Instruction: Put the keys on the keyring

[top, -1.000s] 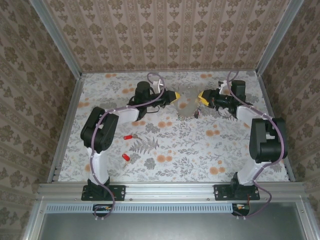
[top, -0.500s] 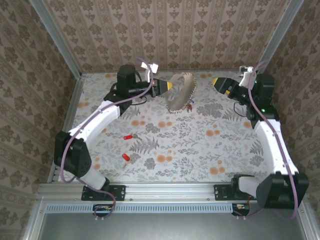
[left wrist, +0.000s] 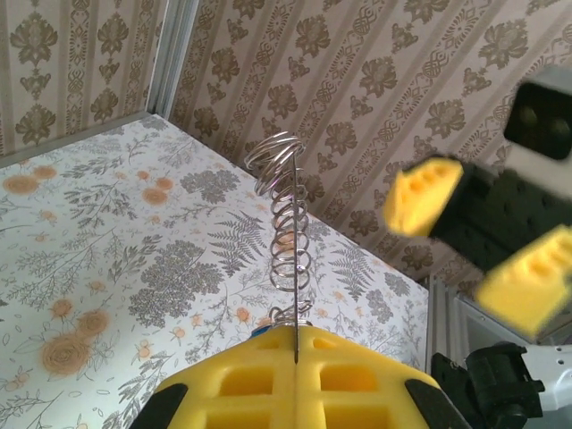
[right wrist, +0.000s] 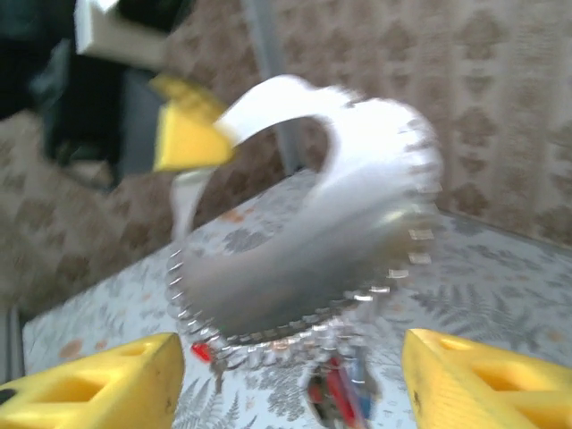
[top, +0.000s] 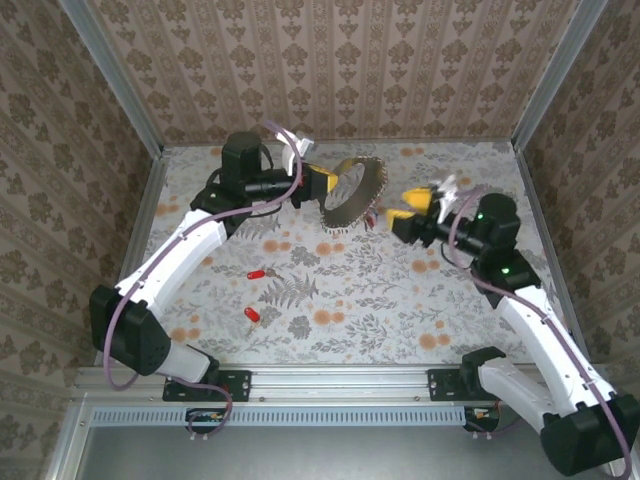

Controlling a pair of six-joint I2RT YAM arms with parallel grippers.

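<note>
The keyring (top: 352, 196), a coiled wire loop, hangs in the air over the back of the table. My left gripper (top: 338, 181) is shut on its left edge. In the left wrist view the wire coil (left wrist: 284, 228) rises from between the closed yellow fingers (left wrist: 357, 380). Small red and blue keys (right wrist: 336, 393) dangle from the blurred keyring (right wrist: 304, 268). My right gripper (top: 408, 208) is open just right of the ring, and nothing is between its fingers (right wrist: 492, 380). Two red keys (top: 256, 273) (top: 251, 314) lie on the table at the left.
The floral table (top: 400, 300) is walled on three sides by patterned panels. A metal rail (top: 340, 382) with both arm bases runs along the near edge. Both arms reach over the back half.
The right arm pulled back to the back right corner, then swung in again towards the ring, jaws wider than before. The left arm stretched out and shifted slightly left, still holding the ring.
</note>
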